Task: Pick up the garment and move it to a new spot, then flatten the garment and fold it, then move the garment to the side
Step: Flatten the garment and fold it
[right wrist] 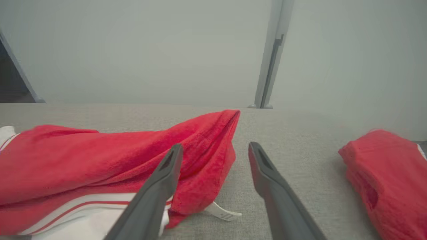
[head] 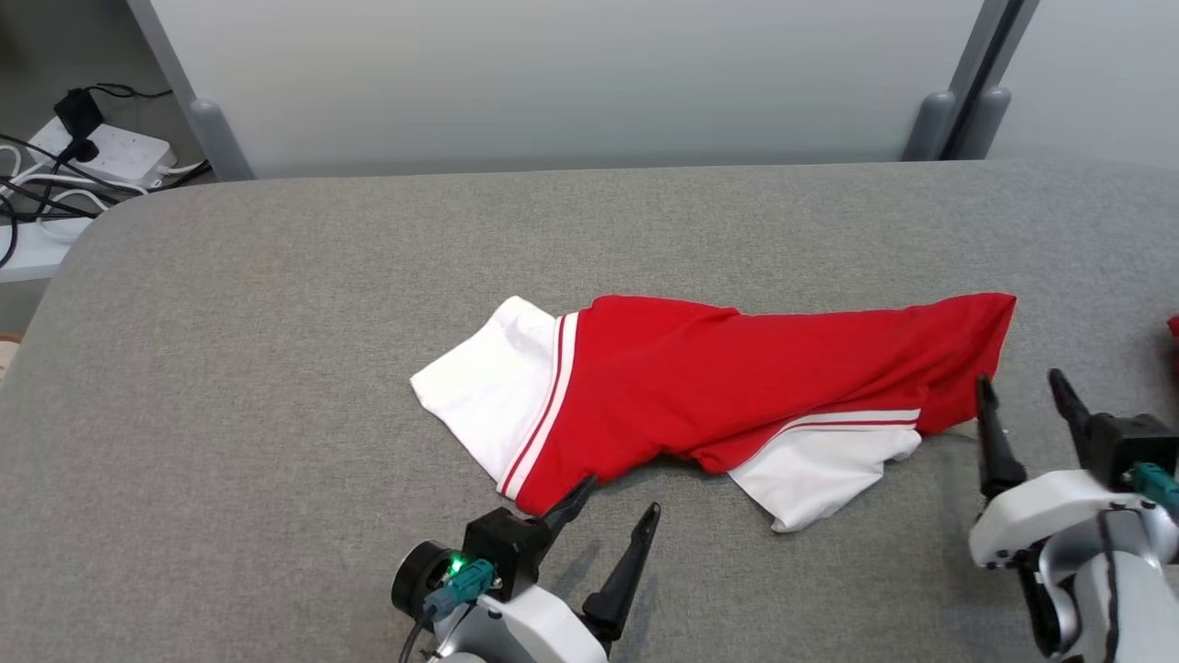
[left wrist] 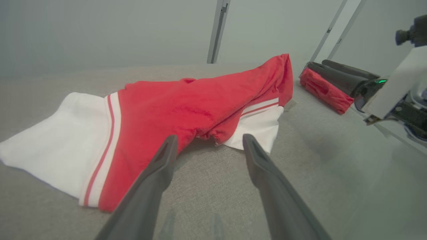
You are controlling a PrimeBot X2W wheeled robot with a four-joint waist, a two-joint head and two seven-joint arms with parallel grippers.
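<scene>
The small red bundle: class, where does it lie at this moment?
In the right wrist view the red bundle lies on the grey table, right of the right tool, apart from the red-and-white garment left of it.

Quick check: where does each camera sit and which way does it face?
Head: above the grey table, looking down on the garment; left claw and right claw, both open, at the bottom.
Left wrist: low at the garment's near edge, looking along its own fingers; right claw at right.
Right wrist: low at the garment's red end, own fingers ahead.
Shared: both wrist views catch the red bundle.
</scene>
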